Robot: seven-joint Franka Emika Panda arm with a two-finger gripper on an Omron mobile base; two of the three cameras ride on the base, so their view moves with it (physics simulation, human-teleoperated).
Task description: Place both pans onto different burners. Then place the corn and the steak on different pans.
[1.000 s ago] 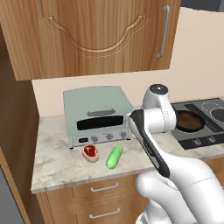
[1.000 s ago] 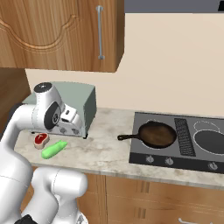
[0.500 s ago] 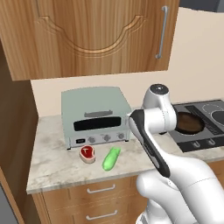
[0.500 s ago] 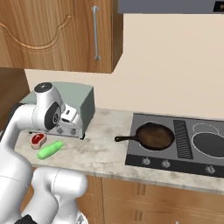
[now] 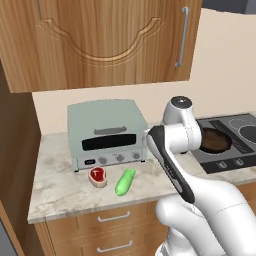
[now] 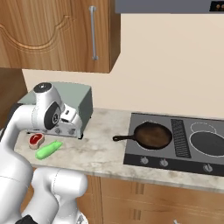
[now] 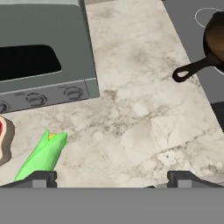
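A grey-green toaster oven stands at the back of the marble counter, beneath wooden wall cabinets; drawers below.

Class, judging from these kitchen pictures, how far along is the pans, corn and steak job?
Done: the brown skillet sits on a burner. In hand: nothing; the open gripper hovers over the counter. Left: the corn and the steak still lie by the toaster oven.

Rendered home kitchen, wooden wall cabinets, marble worktop, glass cooktop, grey toaster oven, drawers below
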